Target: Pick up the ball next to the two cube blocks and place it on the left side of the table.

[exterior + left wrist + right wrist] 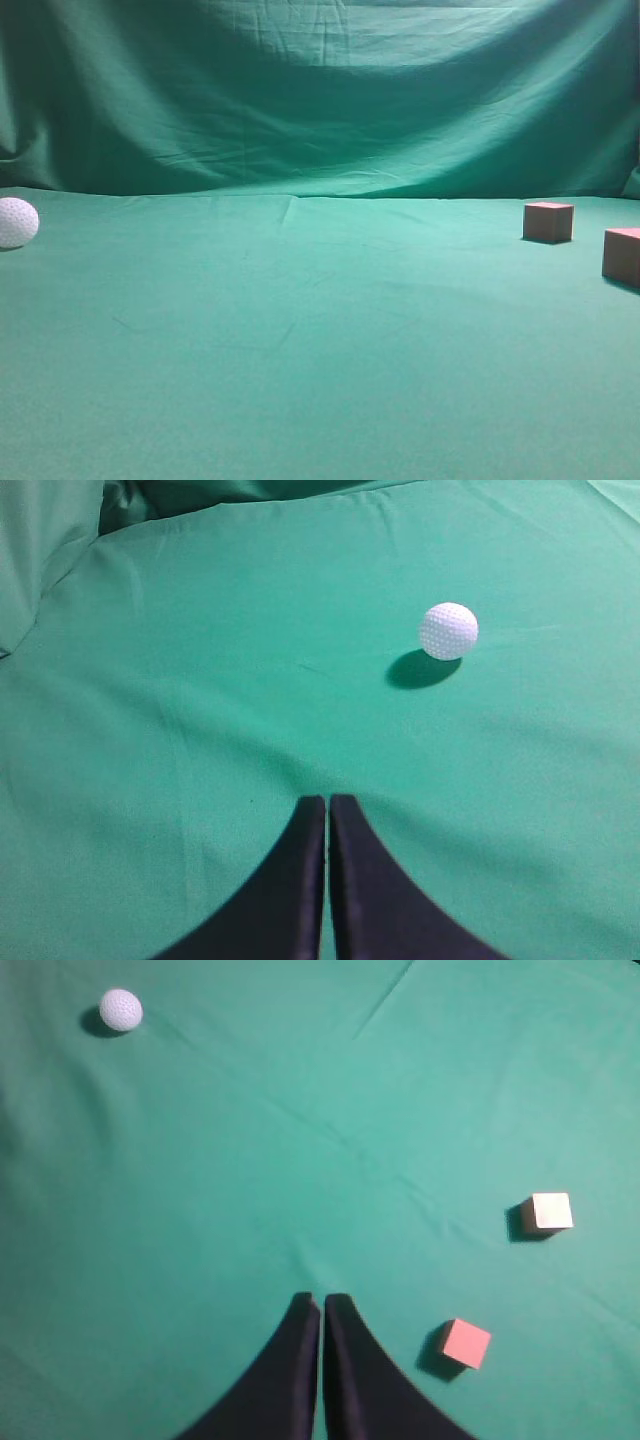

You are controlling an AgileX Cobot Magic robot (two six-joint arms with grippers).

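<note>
Green all around me: the wide cloth-covered table is plain green, the wrinkled cloth backdrop behind it a darker green. The small white dimpled golf ball shows its pitted pattern. The two plain-faced reddish-brown cube blocks look pinker, one paler, from my right wrist. My fingers are black.

Dimpled ball, matt cloth table.

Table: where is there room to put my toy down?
The widest bare stretch of table lies between the ball at the left edge and the two cubes at the right. The whole near strip is bare too. The only tight spot is the gap between the cubes.
</note>
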